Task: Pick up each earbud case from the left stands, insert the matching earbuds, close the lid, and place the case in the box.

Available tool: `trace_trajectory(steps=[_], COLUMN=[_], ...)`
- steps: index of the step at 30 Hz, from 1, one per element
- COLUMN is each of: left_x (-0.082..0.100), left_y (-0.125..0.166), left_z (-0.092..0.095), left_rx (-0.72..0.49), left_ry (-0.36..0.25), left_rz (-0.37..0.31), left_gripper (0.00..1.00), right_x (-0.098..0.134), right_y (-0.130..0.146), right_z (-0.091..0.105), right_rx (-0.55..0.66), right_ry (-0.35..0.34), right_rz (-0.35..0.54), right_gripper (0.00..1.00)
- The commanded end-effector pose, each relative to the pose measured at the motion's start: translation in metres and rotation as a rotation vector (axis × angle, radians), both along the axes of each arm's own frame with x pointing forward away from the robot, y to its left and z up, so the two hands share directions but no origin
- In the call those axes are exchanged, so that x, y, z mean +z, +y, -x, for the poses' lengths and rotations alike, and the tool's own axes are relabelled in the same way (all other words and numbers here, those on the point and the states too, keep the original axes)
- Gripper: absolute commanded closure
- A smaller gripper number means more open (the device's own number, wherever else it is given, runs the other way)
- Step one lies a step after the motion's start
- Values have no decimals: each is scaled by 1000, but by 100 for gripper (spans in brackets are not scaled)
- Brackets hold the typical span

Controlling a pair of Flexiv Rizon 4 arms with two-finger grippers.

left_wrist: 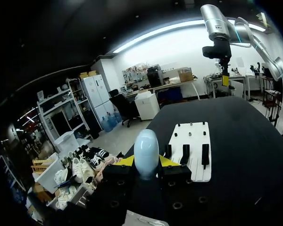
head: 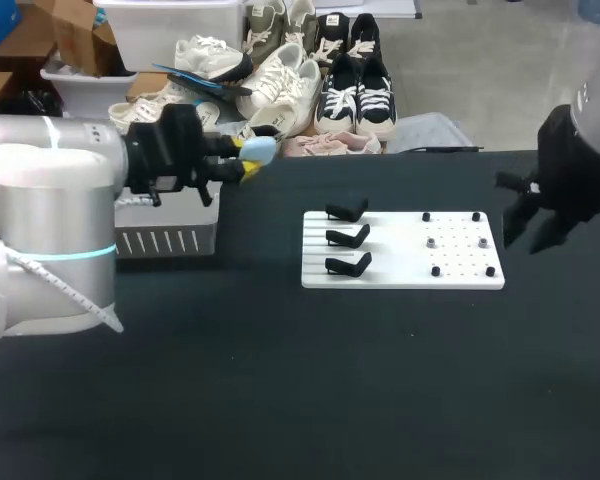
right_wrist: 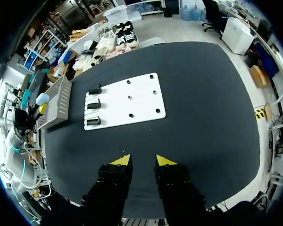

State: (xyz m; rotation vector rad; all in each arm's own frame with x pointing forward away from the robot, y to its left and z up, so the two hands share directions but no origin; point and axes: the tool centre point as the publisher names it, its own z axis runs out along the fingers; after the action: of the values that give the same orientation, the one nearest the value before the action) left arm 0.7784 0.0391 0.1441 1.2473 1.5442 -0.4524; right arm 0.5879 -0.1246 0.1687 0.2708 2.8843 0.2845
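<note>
Left gripper (left_wrist: 146,163) is clamped on the pale blue earbud case (left_wrist: 146,149), held up near the box (head: 170,240); it's judged light, hard and slippery, best gripped mid-body. Right gripper (right_wrist: 139,161) is held open, empty

No lettering, number, label or sign is showing legibly anywhere. Nothing readable is appearing on the pale blue egg-shaped earbud case (left_wrist: 146,151), on the white rectangular stand plate (head: 400,268) or on the black table (head: 280,400).
</note>
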Motion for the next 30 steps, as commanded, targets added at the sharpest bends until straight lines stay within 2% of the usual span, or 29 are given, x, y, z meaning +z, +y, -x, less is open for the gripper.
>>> trace_trajectory(steps=[1,3,4,6,10,16,18,20,23,30], left_x=[1,-5,-8,-14,-28,-44,-49,-54,-68,-82], left_y=[25,34,38,44,64,86,92,95,100,111], left_z=[4,-3,-7,-13,-25,-37,-40,-43,-44,-42], left_rx=[-10,2,2,0,14,41,50,47,68,95], left_ry=[33,40,58,73,98,141,147,171,203,246], left_rz=[-38,-39,-68,-84,-91,-79,-57,-75,-54,-47], left_gripper=[100,100,100,100,100,100,100,100,100,100], right_x=[3,5,6,6,8,6,6,6,4,1], right_y=[1,4,6,10,16,28,32,35,39,46], right_z=[8,10,10,10,8,3,2,1,-1,-5], right_rx=[-26,-33,-36,-42,-55,-66,-67,-69,-69,-62], right_ry=[-32,-30,-30,-25,-22,-1,2,6,14,26], right_rz=[15,21,25,33,23,29,31,36,39,43], right_gripper=[71,71,71,71,71,71,71,71,71,72])
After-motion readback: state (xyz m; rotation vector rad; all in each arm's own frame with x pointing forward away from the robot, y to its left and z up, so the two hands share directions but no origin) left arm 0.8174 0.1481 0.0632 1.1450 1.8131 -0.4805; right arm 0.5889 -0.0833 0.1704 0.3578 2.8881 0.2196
